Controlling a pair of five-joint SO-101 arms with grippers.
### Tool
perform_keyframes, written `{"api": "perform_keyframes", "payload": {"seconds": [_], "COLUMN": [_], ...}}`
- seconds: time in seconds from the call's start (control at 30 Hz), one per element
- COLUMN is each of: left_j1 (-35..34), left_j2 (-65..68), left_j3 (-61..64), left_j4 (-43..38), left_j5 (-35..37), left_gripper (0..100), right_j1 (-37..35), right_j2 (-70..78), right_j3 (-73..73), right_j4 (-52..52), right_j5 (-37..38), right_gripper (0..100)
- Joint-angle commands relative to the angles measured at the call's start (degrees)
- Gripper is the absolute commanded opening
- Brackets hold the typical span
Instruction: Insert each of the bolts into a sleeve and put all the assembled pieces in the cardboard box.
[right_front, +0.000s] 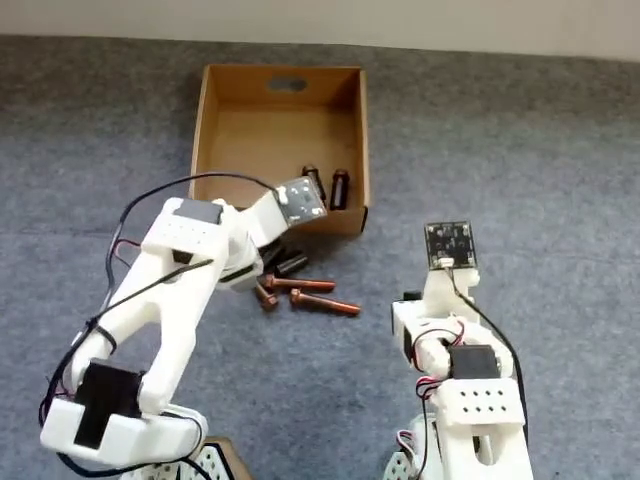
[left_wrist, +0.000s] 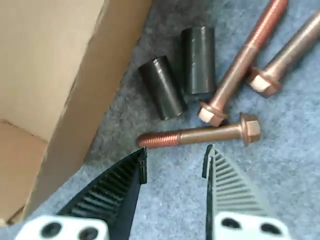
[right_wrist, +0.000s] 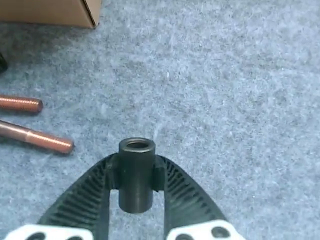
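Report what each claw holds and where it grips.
Right claw holds a black sleeve, clamped across its midsection, with the open end protruding. Left claw is open and holds nothing.

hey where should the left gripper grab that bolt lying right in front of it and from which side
Probably the bare shank of the bolt, near its threaded end, from above. It lies flat, and a second bolt's head crowds its flanged end. The open left gripper lines up along it, so turn the wrist first.
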Motion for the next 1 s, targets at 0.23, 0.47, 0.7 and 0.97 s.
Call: {"api": "perform_keyframes", "payload": {"seconds": [0.23,0.47,0.7,0.97], "left_j1": [2.33,2.33,2.24,2.68], "left_j2": [8.40,12.53,15.43,15.34], "left_j3": [-6.29,-5.93,-7.43,-9.27], "left_j4": [0.53,0.53,7.65,9.67], "left_j5": [-8.79,-13.01,-18.37,-18.46], "left_gripper": [20,20,20,19], "right_j1": [-0.22,-0.22,-0.22,-0.22], "right_j2": [-0.92,-0.92,-0.92,-0.92], "right_j3": [-0.48,-0.48,-0.66,-0.92], "right_j4": [-1.10,-1.10,-1.10,-1.10], "right_j5": [-0.62,-0.62,-0.53,-0.53], "right_gripper": [0.5,0.5,0.5,0.5]}}
